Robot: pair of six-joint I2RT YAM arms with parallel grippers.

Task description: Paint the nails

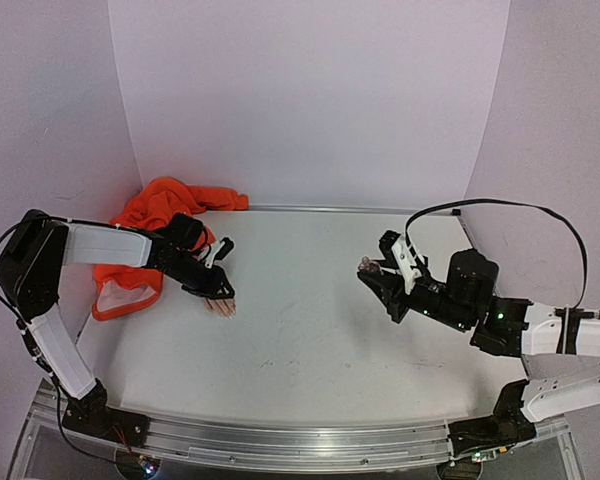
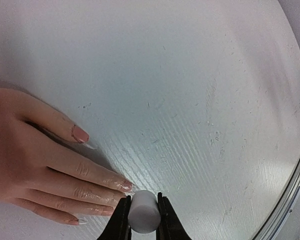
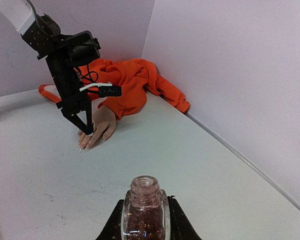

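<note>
While the left tool (image 2: 144,220) is clamped narrowly on the pale cap (image 2: 144,211), it hangs right over the fingertips of the mannequin hand (image 2: 35,160). That hand lies flat on the table (image 2: 200,100) at about nine o'clock in the overhead view, its orange sleeve (image 1: 165,205) bunched behind toward eleven. The nails (image 2: 80,134) are tiny, so I judge the stroke should be short and light, drawn from base to tip, one finger at a time, with the cap kept steady so polish stays off the skin. The right tool (image 3: 144,229) grips the open glass bottle (image 3: 144,207) at three o'clock, well apart from the hand; holding it level would make the next dip easy.

Only the left wrist view shows the nails closely, but the brush is hidden beneath the cap, so it may or may not be touching one. Only the right wrist view shows the bottle's open neck and glittery contents, and the left tool poised over the fingers from the side.
</note>
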